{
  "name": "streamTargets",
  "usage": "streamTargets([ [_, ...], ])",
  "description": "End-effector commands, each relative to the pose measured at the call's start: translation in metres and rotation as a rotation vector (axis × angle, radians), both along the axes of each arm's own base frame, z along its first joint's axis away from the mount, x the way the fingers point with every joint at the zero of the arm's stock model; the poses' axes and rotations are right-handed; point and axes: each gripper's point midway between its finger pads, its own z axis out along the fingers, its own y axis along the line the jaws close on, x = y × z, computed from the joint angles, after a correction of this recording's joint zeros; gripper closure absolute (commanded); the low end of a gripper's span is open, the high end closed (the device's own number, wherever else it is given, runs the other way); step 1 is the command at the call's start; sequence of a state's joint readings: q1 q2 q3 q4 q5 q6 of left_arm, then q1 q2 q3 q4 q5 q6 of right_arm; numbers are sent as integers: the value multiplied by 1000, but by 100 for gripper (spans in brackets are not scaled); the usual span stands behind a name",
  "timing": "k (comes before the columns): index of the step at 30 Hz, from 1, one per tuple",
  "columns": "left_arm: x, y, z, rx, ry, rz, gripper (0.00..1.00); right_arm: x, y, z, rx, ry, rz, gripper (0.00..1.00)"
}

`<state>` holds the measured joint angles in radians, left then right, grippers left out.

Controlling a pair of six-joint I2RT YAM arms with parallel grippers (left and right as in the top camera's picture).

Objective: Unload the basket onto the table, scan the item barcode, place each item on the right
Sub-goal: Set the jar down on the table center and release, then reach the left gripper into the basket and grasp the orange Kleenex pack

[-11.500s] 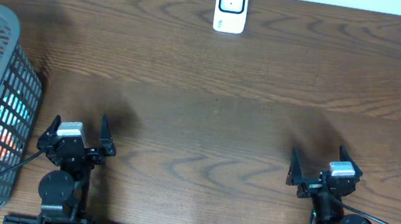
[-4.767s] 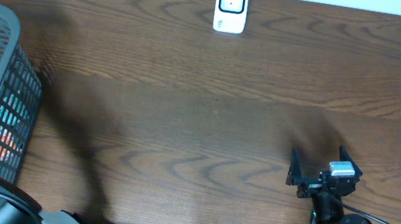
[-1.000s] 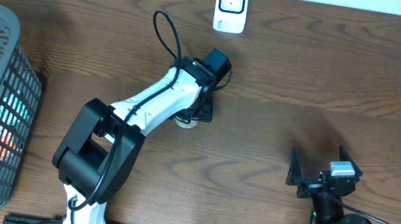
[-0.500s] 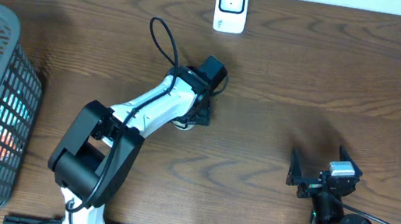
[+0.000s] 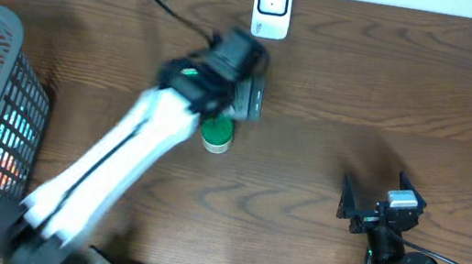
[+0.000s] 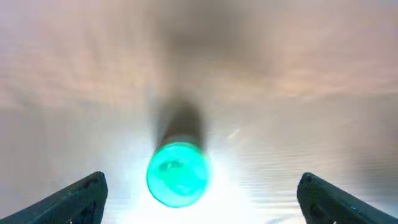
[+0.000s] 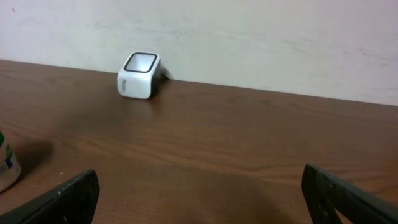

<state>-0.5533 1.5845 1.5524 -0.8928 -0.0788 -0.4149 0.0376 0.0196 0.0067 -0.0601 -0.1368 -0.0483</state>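
Observation:
The item, a small bottle with a green cap [image 5: 216, 135], stands upright on the brown table, free of any grip. The left wrist view looks straight down on its cap [image 6: 178, 174], washed out by glare. My left gripper [image 5: 244, 96] is open and blurred by motion just beyond the bottle; in its own view the gripper [image 6: 202, 198] has its dark fingers [image 6: 74, 198] spread wide, well apart from the cap. The white barcode scanner [image 5: 272, 8] sits at the table's far edge, also the scanner [image 7: 139, 75] in the right wrist view. My right gripper [image 5: 375, 192] rests open near the front right.
A grey mesh basket [image 5: 3, 22] holding snack packets stands at the left edge. The bottle's side [image 7: 5, 167] shows at the far left of the right wrist view. A pale wall runs behind the scanner.
My left gripper has opened and let go of the bottle, then lifted away fast. The bottle stays standing on the table. The right arm has not moved.

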Motion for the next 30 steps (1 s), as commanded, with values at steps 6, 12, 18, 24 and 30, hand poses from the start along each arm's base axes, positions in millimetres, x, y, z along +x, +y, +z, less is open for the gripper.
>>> streamTargets([
  [6,-55,193,142,29,-286,474,2,0,1,-2,-10,4,4,1],
  [12,-139,340,135,-65,-234,1133,2,0,1,-2,-10,4,4,1],
  [18,-168,394,117,-207,-187,1366,2,0,1,-2,-10,4,4,1],
  [24,-168,439,69,-264,-16,1497,2,0,1,-2,-10,4,4,1],
  [30,-150,465,-17,-281,310,1403,2,0,1,-2,-10,4,4,1],
])
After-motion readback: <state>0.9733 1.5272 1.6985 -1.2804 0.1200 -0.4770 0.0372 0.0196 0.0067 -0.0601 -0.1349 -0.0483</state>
